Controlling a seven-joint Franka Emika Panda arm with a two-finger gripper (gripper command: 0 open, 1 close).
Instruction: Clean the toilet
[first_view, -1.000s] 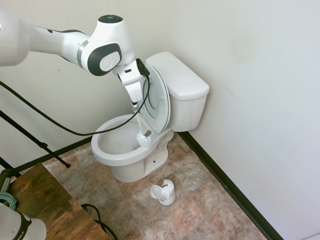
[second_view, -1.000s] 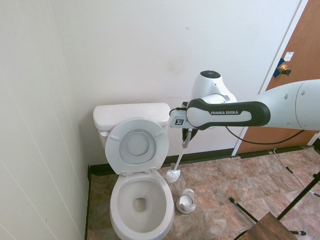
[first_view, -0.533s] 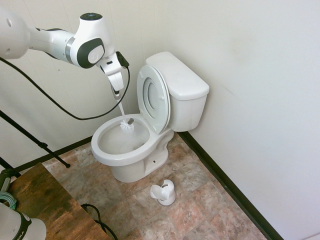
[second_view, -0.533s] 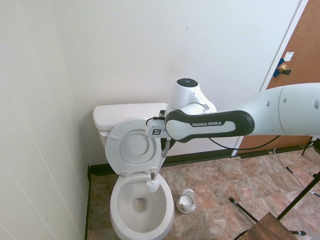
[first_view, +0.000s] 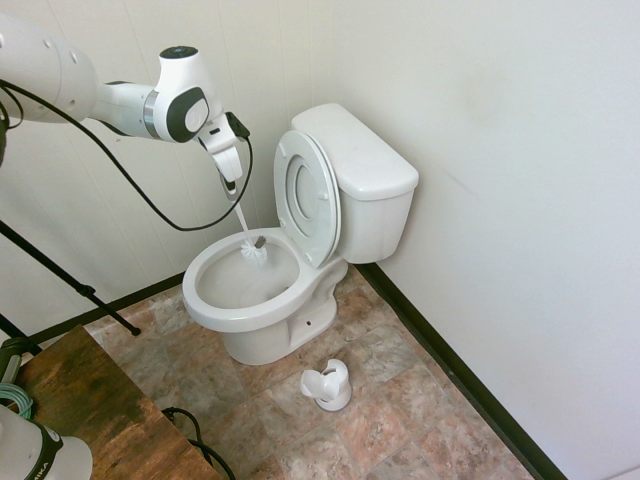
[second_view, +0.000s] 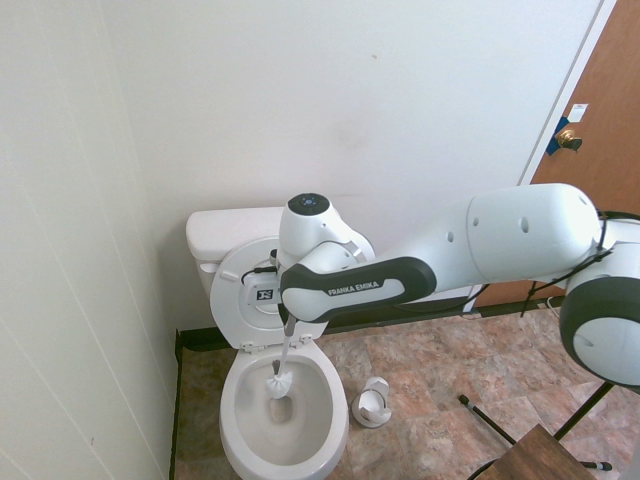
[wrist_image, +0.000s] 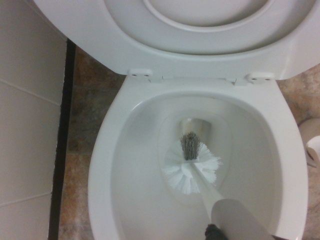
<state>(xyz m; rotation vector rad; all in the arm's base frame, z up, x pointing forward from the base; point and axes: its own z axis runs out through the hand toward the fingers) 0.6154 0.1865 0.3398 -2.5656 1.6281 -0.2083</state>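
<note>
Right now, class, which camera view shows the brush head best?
The wrist view: the brush head fills the middle, bristles sharp against the toilet bowl. In the first exterior view it is a small tuft above the rim; in the second exterior view it is small too, over the bowl. Neither shows bristle detail.

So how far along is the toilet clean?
Done: the seat and lid are up, and the brush is out of its holder on the floor. In hand: the gripper, jaws shut on the handle, holds the bristles over the toilet bowl. Left: scrubbing; no scrubbing of the bowl shows yet.
</note>
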